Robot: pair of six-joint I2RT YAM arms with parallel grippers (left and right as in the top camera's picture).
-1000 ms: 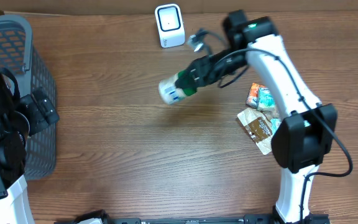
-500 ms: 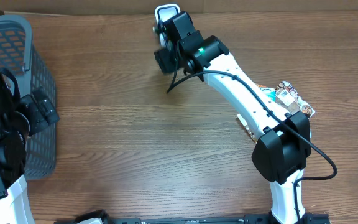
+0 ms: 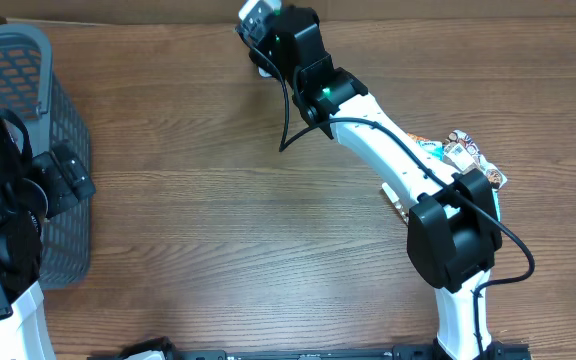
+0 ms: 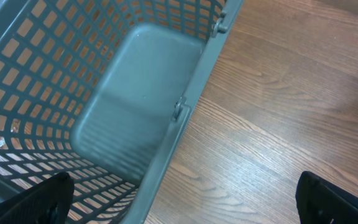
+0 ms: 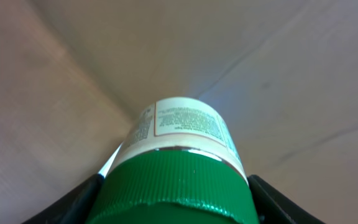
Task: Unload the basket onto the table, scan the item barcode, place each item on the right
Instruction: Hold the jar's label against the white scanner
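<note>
Bottle point(image 5: 185, 124) with the green lid is gripped by our right tool point(image 5: 178, 202) at the top middle of the overhead view, pointing straight out from it. Our left tool point(image 4: 188, 202) gapes open, far away.

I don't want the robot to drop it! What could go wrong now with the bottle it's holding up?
The right gripper grips the bottle only by its ribbed green cap, so the bottle might slip or twist loose. The label side seen from the wrist shows only small print, no barcode, so the scan might miss. The right arm passes close beside snack packets and might knock them.
</note>
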